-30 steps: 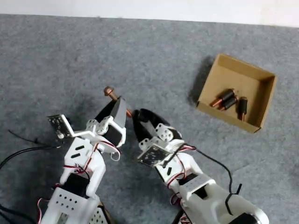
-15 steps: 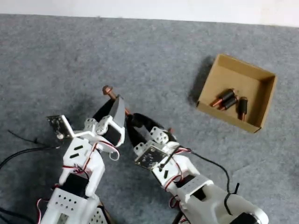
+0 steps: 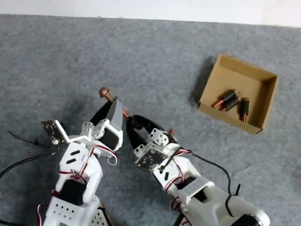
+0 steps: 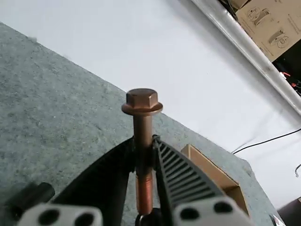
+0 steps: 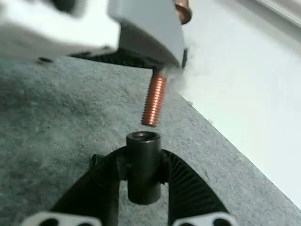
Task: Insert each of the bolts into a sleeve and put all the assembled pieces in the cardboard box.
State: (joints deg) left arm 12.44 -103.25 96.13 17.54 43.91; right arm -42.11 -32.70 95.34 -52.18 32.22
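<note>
1. The grey mat (image 3: 94, 47) covers the table.
2. The cardboard box (image 3: 256, 89) sits at 2 o'clock on the mat. Three put-together pieces (image 3: 230, 101) lie inside it.
3. The left gripper (image 4: 143, 143) pinches the bolt (image 4: 142, 122) around its middle, well apart from the box.
4. The right gripper (image 5: 143, 162) is just at 4 o'clock from the left one and pinches the sleeve (image 5: 143, 146).
5. The bolt's head points to 11 o'clock. Its screw end is near the sleeve's open hole, not touching.
</note>
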